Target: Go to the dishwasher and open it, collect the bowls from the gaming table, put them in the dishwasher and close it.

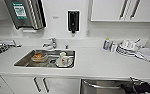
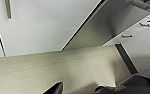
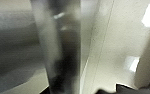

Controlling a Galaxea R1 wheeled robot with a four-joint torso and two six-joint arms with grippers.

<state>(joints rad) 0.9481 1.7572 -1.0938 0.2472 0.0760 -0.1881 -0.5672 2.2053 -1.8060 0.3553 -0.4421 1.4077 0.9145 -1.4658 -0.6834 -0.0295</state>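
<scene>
Below the counter's front edge, at the lower right of my head view, the dishwasher (image 1: 101,88) shows its brushed steel front and bar handle (image 1: 103,86). My right gripper (image 1: 134,83) sits at the handle's right end, dark and blurred; I cannot tell whether its claw is clenched on the bar or released. On the right wrist view, a thick grey bar (image 3: 58,45) runs across close to the camera, with steel behind it, and the fingers cannot be made out there either.

Left of the dishwasher are white cabinet doors (image 1: 23,85) with slim handles. Above them the white counter (image 1: 96,62) carries a steel sink (image 1: 24,60), which holds a clear container (image 1: 39,57) with something orange in it, and a white mug (image 1: 63,60) standing on a plate. A tap (image 1: 50,43) stands behind the sink. Farther right on the counter are a small bottle (image 1: 106,44) and, beside it, a stack of plates (image 1: 127,47).

On the wall hang a paper towel dispenser (image 1: 26,12) and a black soap dispenser (image 1: 73,20); white upper cabinets (image 1: 123,10) sit to the right.

My left wrist view looks along pale floor (image 2: 53,67) at white cabinet fronts (image 2: 41,25); the left claw's state I cannot tell.
</scene>
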